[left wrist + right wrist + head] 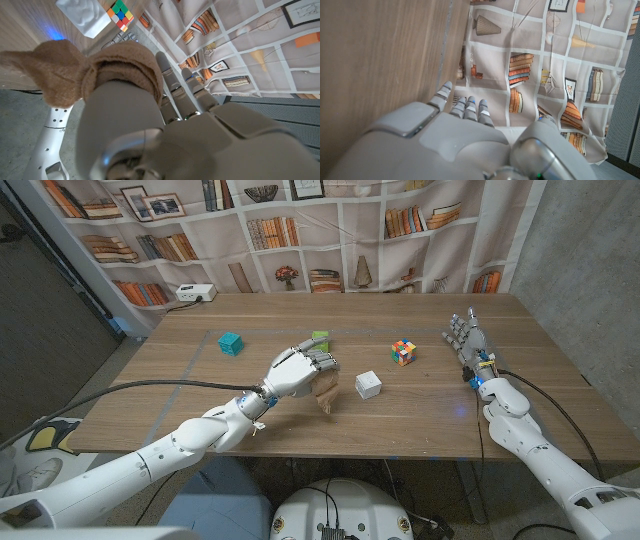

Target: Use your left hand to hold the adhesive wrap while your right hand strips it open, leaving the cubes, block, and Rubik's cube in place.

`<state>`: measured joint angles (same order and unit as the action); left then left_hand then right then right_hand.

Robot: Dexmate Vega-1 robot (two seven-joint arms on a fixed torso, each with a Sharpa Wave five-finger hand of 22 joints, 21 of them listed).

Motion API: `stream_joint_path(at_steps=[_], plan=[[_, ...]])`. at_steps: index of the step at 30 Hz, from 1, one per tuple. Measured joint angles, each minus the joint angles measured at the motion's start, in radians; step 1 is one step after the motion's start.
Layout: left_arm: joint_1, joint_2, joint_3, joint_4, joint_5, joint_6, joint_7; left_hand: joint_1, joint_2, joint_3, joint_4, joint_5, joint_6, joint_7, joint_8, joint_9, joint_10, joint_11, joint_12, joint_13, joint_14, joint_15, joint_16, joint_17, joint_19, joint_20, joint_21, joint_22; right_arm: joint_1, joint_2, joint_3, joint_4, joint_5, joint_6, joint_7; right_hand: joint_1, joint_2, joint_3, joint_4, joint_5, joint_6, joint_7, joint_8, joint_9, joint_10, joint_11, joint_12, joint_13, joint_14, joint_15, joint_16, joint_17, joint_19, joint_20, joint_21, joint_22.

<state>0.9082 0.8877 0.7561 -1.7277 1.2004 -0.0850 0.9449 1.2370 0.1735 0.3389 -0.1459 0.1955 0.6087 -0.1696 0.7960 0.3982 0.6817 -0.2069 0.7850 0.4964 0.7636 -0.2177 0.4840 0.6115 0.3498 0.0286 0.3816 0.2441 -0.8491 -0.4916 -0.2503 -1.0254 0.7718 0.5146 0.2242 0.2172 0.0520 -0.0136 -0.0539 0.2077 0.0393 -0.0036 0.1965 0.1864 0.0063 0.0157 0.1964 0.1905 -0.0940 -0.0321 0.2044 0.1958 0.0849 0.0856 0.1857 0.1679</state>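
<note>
My left hand (297, 372) grips the tan adhesive wrap (327, 392) near the table's middle, lifted a little, with a loose tail hanging below the fingers. In the left wrist view the wrap (75, 70) is bunched around my left hand (165, 130). My right hand (468, 340) stands open at the right side of the table, fingers spread, holding nothing; the right wrist view shows that hand (455, 135) beside bare wood. A Rubik's cube (403, 353), a white cube (368, 385), a teal cube (231, 343) and a green block (320, 339) sit on the table.
The wooden table (180, 400) ends at a bookshelf-print backdrop (350, 230). A white power strip (194, 293) lies at the far left edge. Bare wood lies between the Rubik's cube and my right hand.
</note>
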Motion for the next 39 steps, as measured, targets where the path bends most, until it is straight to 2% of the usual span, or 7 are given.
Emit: stream_joint_path(at_steps=[5,24,25,31,35,36,39], plan=[[-0.005,-0.016,0.004,0.014,-0.022,0.004,0.021,-0.004,0.004,-0.001,0.007,0.000,-0.036,0.011,-0.002,0.114,-0.006,-0.002,0.010,0.000,-0.005,0.005,-0.012,0.000,-0.005,0.005,0.009,0.000,0.014,0.011,-0.001,0.017,0.006,0.001,0.015,0.000,0.000,0.000,0.000,0.000,0.000,0.000,0.000,0.000,0.000,0.000,0.000,0.000,0.000,0.000,0.000,0.000,0.000,0.000,0.000,0.000],[-0.031,-0.088,0.014,0.069,-0.130,-0.016,0.125,-0.031,0.031,0.043,0.065,0.000,-0.047,0.018,-0.016,0.144,-0.041,-0.005,0.011,0.064,-0.043,0.010,-0.066,-0.008,-0.016,0.009,0.018,0.000,0.052,0.027,-0.002,0.056,0.024,0.005,0.064,0.009,0.009,0.003,-0.003,0.000,0.000,0.000,0.000,0.000,0.000,0.000,0.000,0.000,0.004,-0.004,0.000,0.000,0.011,-0.011,0.000,0.000],[-0.036,-0.127,0.010,0.101,-0.139,-0.024,0.131,-0.031,0.031,0.046,0.068,0.000,-0.047,0.018,-0.016,0.144,-0.041,-0.005,0.011,0.064,-0.048,0.009,-0.070,-0.009,-0.018,0.007,0.018,0.000,0.053,0.026,-0.002,0.056,0.024,0.004,0.066,0.009,0.009,0.004,-0.004,0.000,0.000,0.000,0.000,0.000,0.000,0.000,0.000,0.000,0.004,-0.004,0.000,0.000,0.013,-0.013,0.000,0.000],[-0.033,-0.156,-0.010,0.122,-0.155,-0.065,0.149,-0.037,0.030,0.056,0.078,0.000,-0.055,0.020,-0.016,0.139,-0.046,0.000,0.003,0.107,-0.048,0.009,-0.078,-0.009,-0.023,0.013,0.022,0.000,0.055,0.022,-0.005,0.053,0.024,0.000,0.067,0.009,0.009,0.004,-0.004,0.000,0.004,0.004,0.000,0.000,0.000,0.000,0.000,0.000,0.004,-0.004,0.000,0.000,0.018,-0.018,0.000,0.000],[-0.019,-0.211,-0.055,0.159,-0.154,-0.109,0.158,-0.039,0.030,0.065,0.082,0.000,-0.069,0.019,-0.016,0.134,-0.052,-0.005,-0.004,0.132,-0.057,0.010,-0.082,-0.009,-0.034,0.012,0.022,0.000,0.058,0.020,-0.007,0.051,0.021,-0.008,0.067,0.009,0.009,0.004,-0.004,0.000,0.004,0.004,0.000,0.000,0.000,0.000,0.000,0.000,0.004,-0.004,0.000,0.000,0.029,-0.014,0.007,0.000],[-0.008,-0.255,-0.090,0.187,-0.153,-0.121,0.159,-0.039,0.030,0.066,0.081,0.000,-0.070,0.019,-0.016,0.134,-0.052,-0.005,-0.004,0.132,-0.057,0.010,-0.088,-0.009,-0.034,0.012,0.022,0.000,0.058,0.020,-0.008,0.051,0.019,-0.011,0.068,0.009,0.009,0.004,-0.004,0.000,0.004,0.004,0.000,0.000,0.000,0.000,0.000,0.000,0.004,-0.004,0.000,0.000,0.029,-0.014,0.007,0.000],[-0.008,-0.255,-0.090,0.187,-0.149,-0.154,0.163,-0.039,0.030,0.073,0.085,-0.002,-0.070,0.020,-0.016,0.132,-0.055,-0.002,-0.005,0.153,-0.057,0.010,-0.089,-0.009,-0.034,0.012,0.022,0.000,0.058,0.020,-0.009,0.051,0.019,-0.011,0.068,0.009,0.009,0.004,-0.004,0.000,0.004,0.004,0.000,0.000,0.000,0.000,0.000,0.000,0.004,-0.004,0.000,0.000,0.033,-0.011,0.007,0.000]])
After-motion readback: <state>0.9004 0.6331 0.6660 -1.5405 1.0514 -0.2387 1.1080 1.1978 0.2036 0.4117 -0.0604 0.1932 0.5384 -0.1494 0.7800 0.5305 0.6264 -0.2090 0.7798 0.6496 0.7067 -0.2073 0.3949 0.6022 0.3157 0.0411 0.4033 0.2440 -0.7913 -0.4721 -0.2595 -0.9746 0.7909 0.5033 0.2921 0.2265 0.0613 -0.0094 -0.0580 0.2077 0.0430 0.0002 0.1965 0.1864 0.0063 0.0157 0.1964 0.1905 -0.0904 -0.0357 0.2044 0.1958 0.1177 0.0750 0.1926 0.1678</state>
